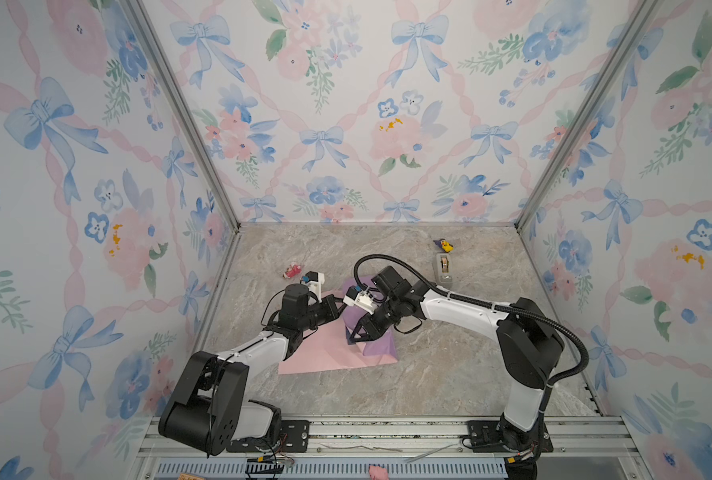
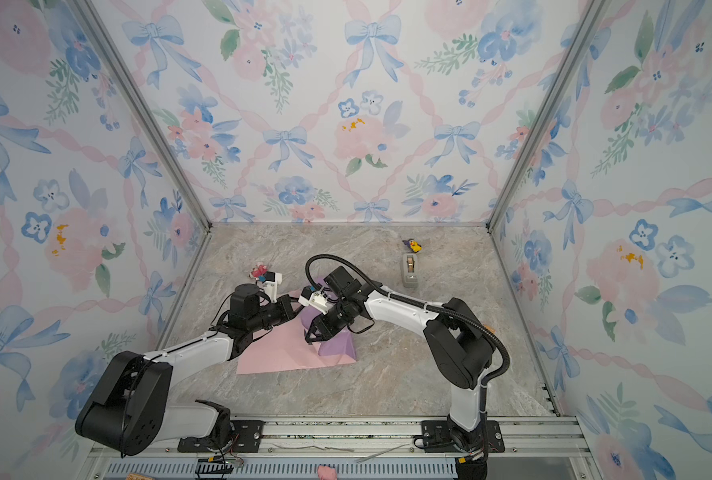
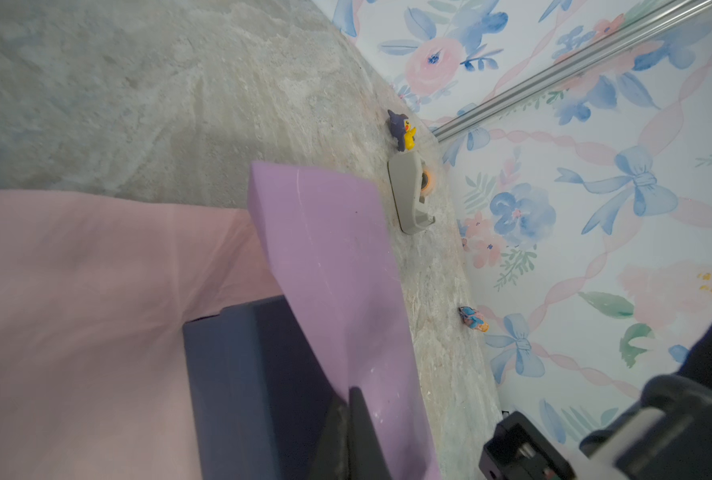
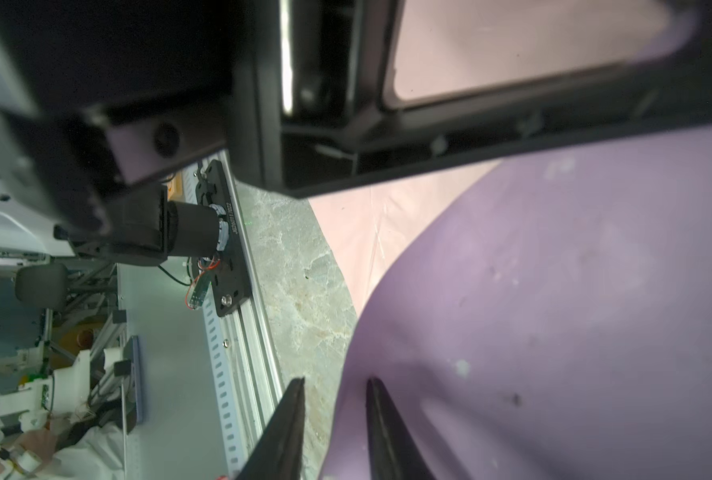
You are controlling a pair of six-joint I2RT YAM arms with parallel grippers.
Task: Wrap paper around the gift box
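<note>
The paper (image 1: 325, 359) lies on the table pink face up, with its right part folded up and over so the lilac face (image 1: 381, 351) shows. In the left wrist view the navy gift box (image 3: 242, 395) stands on the pink face, half under the lilac flap (image 3: 337, 257). Both arms hide most of the box in both top views. My left gripper (image 3: 348, 401) is shut on the lilac flap's edge above the box. My right gripper (image 4: 335, 380) is open. The flap's curved edge (image 4: 512, 311) runs between its fingers; one finger is over the paper, the other over the table.
A grey tape dispenser (image 1: 444, 268) stands at the back right, with a small yellow and purple figure (image 1: 443, 245) behind it. A small pink toy (image 1: 293, 271) lies at the back left. The two wrists are close together over the paper. An aluminium rail (image 1: 387, 432) lines the front edge.
</note>
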